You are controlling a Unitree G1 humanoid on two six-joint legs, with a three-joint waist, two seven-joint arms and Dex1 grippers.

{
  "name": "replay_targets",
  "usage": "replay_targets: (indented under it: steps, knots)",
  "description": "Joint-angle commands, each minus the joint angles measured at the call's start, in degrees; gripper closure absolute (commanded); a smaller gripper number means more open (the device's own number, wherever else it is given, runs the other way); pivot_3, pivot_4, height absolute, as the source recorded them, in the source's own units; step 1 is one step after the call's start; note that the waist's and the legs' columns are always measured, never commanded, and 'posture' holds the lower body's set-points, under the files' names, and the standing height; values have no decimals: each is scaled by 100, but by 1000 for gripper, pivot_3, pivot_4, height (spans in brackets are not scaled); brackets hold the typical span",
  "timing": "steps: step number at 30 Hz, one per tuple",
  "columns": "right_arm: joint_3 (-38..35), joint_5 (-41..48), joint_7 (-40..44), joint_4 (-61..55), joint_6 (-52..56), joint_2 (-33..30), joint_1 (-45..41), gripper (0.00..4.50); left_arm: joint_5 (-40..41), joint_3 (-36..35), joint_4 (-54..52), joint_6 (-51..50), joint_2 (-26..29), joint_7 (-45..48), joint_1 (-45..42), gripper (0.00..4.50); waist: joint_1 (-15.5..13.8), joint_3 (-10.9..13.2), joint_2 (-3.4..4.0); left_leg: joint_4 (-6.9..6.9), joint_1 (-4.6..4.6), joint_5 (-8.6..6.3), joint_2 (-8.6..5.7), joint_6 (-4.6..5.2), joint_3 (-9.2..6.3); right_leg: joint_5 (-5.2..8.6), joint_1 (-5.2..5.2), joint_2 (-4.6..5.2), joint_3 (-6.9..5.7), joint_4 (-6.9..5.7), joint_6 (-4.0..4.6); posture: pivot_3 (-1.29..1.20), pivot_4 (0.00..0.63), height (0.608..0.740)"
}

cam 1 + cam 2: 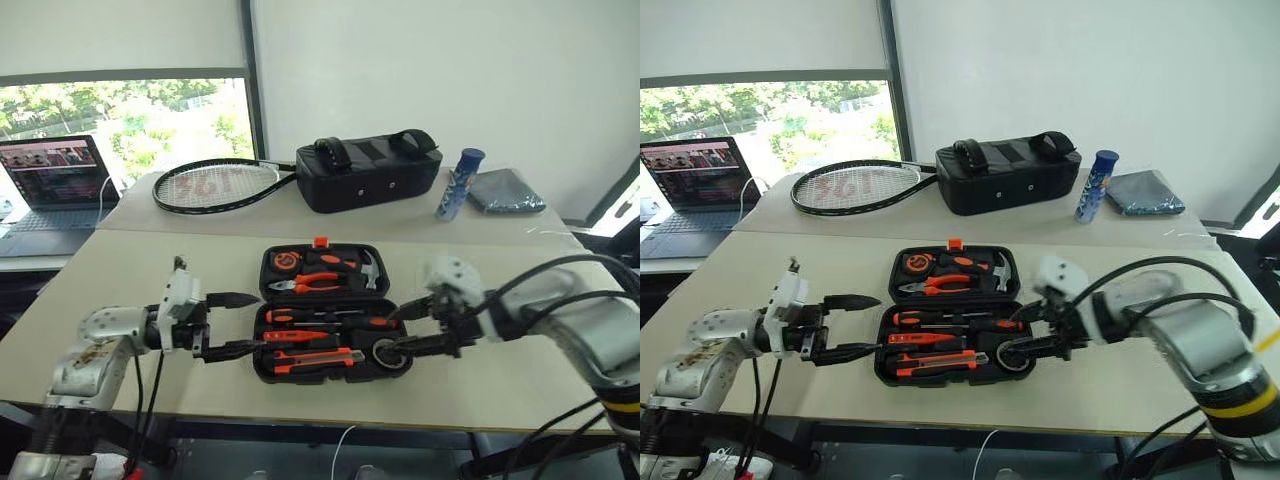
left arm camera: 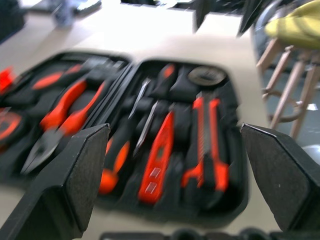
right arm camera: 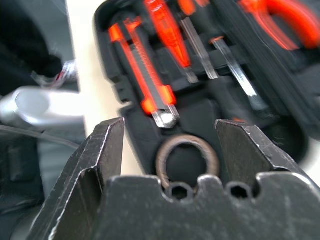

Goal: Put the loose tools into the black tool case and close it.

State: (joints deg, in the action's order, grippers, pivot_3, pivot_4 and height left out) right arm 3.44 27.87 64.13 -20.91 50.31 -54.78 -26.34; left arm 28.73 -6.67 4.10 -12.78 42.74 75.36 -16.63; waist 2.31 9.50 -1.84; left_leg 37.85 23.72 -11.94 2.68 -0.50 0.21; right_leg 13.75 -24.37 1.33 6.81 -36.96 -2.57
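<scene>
Looking ahead, we see the tool case (image 1: pixel 330 310) lying open on the table (image 1: pixel 150 270), tools in their slots, tape roll (image 1: pixel 388 354) seated. Both the left gripper (image 1: pixel 232 324) and the right gripper (image 1: pixel 405 328) stand spread, empty. Closing may jam if 1 tool sits proud.

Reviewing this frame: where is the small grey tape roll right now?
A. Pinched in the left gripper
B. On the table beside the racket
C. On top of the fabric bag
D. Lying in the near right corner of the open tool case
D: the tape roll lies in the near right corner of the open black tool case, with the right gripper open around it, fingers clear of it.
</scene>
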Motion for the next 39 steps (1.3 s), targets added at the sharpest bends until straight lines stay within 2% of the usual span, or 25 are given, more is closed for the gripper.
replay_targets:
  steps: [1, 2, 3, 6, 7, 9, 11, 17, 27, 34, 39]
  knots:
    - [-252, -865, -534, 623, -1652, 106, 763, 2461, -509, -256, 569, 266, -78, -901, -25, 693, 0, 0, 0, 0, -1, 0, -1, 0, 1, 0, 0, 1, 2, -1, 0, 0, 150, 740]
    - [-270, -1059, -756, 794, -1969, 226, 908, 2802, -588, -294, 689, 325, -121, -1092, -31, 1050, 7, 0, -1, 0, -3, 0, 0, 0, 0, 0, 1, 0, 1, -2, 0, 0, 150, 740]
    - [-253, -1243, -932, 970, -2274, 333, 998, 3298, -639, -317, 759, 242, -174, -1319, -56, 1600, 13, 0, -1, 0, -5, 0, -1, 0, 0, 0, 2, 0, 1, -4, 0, 0, 150, 740]
    - [-151, -1749, -1434, 1583, -3142, 734, 960, 4281, -770, -264, 815, -72, -378, -1908, -171, 2711, 52, 2, -1, 0, -5, 0, -4, 0, 5, -4, -4, 0, 12, -11, -4, 0, 150, 740]
    - [-124, -1899, -1597, 1787, -3406, 873, 901, 4488, -814, -234, 819, -125, -440, -2049, -202, 3034, 62, 2, -2, 0, -8, 1, -4, -1, 5, -5, -2, 0, 13, -13, -3, 0, 150, 740]
    - [5, -2131, -1791, 2148, -3686, 1127, 710, 4500, -926, -90, 743, -308, -592, -2295, -241, 3877, 76, 2, -2, 0, -17, 2, -4, -3, 5, -11, 4, -2, 13, -12, -2, 0, 150, 740]
    - [162, -2265, -1889, 2435, -3717, 1395, 492, 4500, -968, 132, 552, -787, -717, -2460, -283, 4485, 82, 2, -2, 0, -26, 3, -4, -4, 4, -13, 10, -4, 14, -14, 0, 0, 150, 740]
    - [486, -2254, -1537, 2356, -3304, 1629, 410, 4500, -967, 611, 36, -1533, -746, -2405, -338, 4485, 60, 2, -2, 0, -20, 3, -5, -5, 1, -13, 10, -4, 14, -14, 3, 0, 150, 740]
    - [726, -1844, -1024, 595, -2105, 1454, 1229, 4500, -918, 1036, -559, -1978, -762, -2057, -223, 4485, 4, 2, -2, -2, -15, 3, -7, -5, -3, -6, 9, -3, 9, -10, -1, 0, 150, 740]
    - [597, -1812, -1147, -198, -1479, 1367, 1851, 4500, -890, 1156, -838, -2163, -597, -1901, 46, 4485, 5, 1, -4, -4, -20, 1, -6, -6, -3, 2, 13, -2, 8, -9, -2, 0, 150, 740]
    - [316, -1727, -1150, -500, -1309, 1172, 2262, 4500, -794, 896, -1123, -2370, -390, -1958, 327, 4485, 0, 0, -5, -5, -24, 0, -6, -8, -3, 7, 17, 0, 7, -9, -3, 0, 150, 740]
